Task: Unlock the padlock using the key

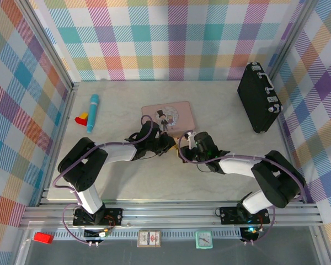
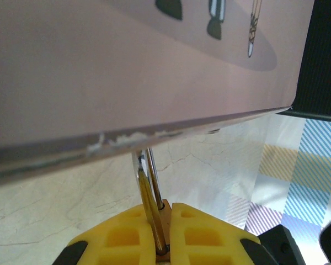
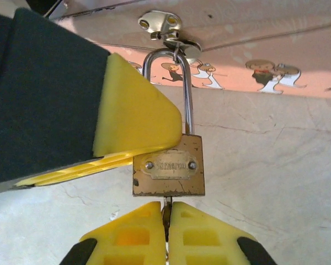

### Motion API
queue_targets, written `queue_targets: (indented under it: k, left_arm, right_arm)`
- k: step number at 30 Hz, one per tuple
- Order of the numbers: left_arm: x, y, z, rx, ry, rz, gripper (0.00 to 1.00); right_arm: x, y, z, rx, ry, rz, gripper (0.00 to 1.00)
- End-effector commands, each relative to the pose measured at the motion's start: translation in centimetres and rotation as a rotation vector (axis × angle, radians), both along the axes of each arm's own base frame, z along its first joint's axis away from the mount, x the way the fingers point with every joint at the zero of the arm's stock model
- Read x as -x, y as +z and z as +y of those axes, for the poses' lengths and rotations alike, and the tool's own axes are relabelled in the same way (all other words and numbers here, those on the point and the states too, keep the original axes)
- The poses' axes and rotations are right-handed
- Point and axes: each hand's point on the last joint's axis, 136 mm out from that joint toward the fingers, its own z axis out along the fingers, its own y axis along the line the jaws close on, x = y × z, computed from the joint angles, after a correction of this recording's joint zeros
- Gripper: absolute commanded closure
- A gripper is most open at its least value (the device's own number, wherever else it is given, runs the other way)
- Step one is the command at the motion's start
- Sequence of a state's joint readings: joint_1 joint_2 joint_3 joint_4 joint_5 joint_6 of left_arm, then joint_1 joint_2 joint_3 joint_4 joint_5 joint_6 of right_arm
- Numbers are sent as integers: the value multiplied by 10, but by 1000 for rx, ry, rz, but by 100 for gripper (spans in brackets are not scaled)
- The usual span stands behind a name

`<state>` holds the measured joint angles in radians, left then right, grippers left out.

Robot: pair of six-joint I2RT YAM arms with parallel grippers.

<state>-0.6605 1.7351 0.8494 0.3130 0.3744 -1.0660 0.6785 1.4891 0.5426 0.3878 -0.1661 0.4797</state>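
Yellow pads of the right tool (image 3: 166, 223) are seen pressed together at the bottom of the right wrist view. They pinch what appears to be the key (image 3: 166, 208), a dark sliver entering the underside of the padlock (image 3: 169, 165); little of it can be made out. The padlock hangs by its shackle (image 3: 186, 99) from the hasp (image 3: 161, 23) of the pink tin (image 3: 265, 38), above the counter (image 3: 265, 165). A second yellow pad (image 3: 135, 118) is laid against its upper left corner.

In the left wrist view the left tool (image 2: 161, 234) is clamped on the padlock's body beneath the tin's edge, so that pad is judged to be its own.

From the top external view both tools are found meeting at the tin's near edge.

The key should be turned about its own axis and seated fully first. The padlock's body should be held firm against the twist, and no downward pull should be put on the hasp.
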Motion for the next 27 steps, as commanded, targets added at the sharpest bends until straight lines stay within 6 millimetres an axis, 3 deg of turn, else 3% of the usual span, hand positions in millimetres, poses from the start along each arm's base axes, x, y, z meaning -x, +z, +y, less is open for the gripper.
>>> queue_targets:
  k: [1,9,14,18,27]
  left_arm:
    - [0,-3,-10,50,16,82,100]
    - [0,-5,-10,43,19,84,94]
    - [0,-8,-7,35,29,93,83]
    - [1,-6,-5,27,26,92,66]
    - [1,-10,11,-20,56,100,51]
  right_arm:
    - [21,0,18,-156,27,150,95]
    - [18,-5,14,-167,-2,162,97]
    - [20,-9,11,-142,-7,170,98]
    - [20,-11,9,-133,-11,173,99]
    - [19,-12,5,-122,-36,173,100]
